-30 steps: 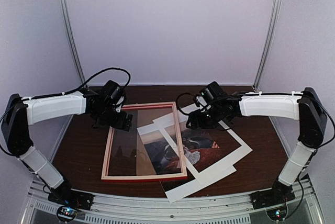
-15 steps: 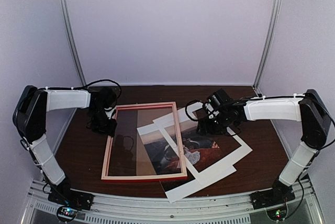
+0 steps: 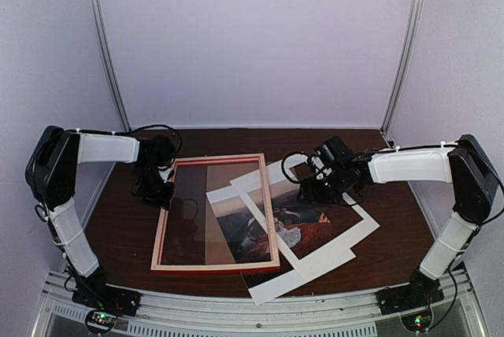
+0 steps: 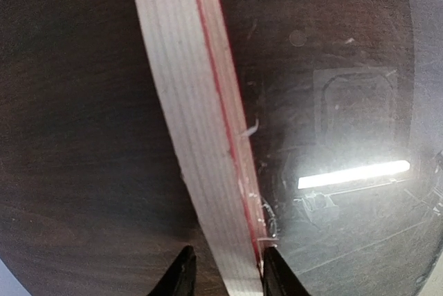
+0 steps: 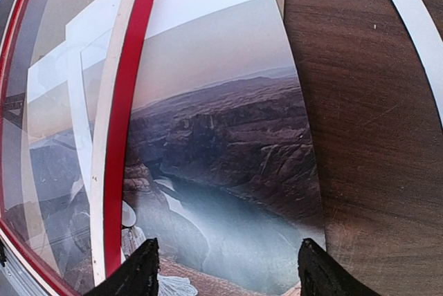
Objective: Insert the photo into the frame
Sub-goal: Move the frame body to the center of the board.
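Observation:
The frame (image 3: 161,231) lies flat, left of the table's middle, pale wood side up with red edges. The photo (image 3: 315,223), a dark canyon print with white margins, lies partly under the frame's right side and sticks out to the right. My left gripper (image 3: 163,194) is down at the frame's left rail near its far corner. In the left wrist view the rail (image 4: 201,137) runs between the fingers of that gripper (image 4: 227,279). One finger touches the inner red edge and a small gap shows at the other. My right gripper (image 5: 232,275) hangs open over the photo (image 5: 228,158), holding nothing.
A pane in the frame (image 4: 332,137) reflects a lamp. A white mat lies across the top of the photo. Dark wood table (image 5: 367,137) shows to the right of the print. Walls close in left, right and behind.
My left gripper has shifted left from the frame's far corner onto its left rail, and its jaws have narrowed round the rail. The right gripper has moved slightly right over the photo.

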